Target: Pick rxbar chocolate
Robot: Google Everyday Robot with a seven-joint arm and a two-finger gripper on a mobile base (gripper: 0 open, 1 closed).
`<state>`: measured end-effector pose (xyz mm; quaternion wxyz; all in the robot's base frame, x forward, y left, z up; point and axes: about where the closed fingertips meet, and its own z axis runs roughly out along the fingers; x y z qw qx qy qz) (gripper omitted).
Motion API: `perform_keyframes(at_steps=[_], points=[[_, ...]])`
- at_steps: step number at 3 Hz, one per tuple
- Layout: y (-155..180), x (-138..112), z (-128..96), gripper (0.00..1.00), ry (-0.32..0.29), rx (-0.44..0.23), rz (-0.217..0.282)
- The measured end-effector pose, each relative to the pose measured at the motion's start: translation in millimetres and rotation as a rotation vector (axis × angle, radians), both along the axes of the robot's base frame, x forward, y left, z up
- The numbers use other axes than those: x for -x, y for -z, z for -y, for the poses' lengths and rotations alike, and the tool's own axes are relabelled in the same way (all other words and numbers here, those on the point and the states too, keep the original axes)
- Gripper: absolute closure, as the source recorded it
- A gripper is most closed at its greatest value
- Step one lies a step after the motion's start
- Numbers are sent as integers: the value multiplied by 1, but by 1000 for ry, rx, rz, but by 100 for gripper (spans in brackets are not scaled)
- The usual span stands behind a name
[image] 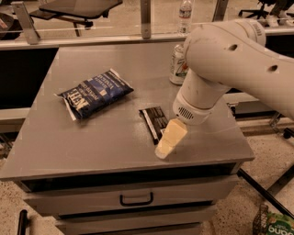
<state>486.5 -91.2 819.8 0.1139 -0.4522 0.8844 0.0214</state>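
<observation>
The rxbar chocolate (154, 120) is a small flat black wrapper with pale print, lying near the middle-right of the grey table (92, 142). My gripper (164, 148) is cream-coloured and hangs from the big white arm (220, 59). It points down over the front end of the bar, its tip close to the table top just past the bar's near edge. The gripper and wrist hide the right and front part of the bar.
A dark-blue crinkled chip bag (94, 93) lies on the left half of the table. A white-green soda can (177, 64) stands at the back right, partly behind the arm. A drawer handle (136, 199) is below the front edge. A water bottle (184, 13) stands beyond the table.
</observation>
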Motion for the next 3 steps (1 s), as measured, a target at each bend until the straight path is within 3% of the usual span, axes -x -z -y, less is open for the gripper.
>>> perform_keyframes(at_steps=[2, 3], points=[[-5, 0, -8, 0, -11, -32, 39], [-11, 0, -25, 0, 7, -101, 89]])
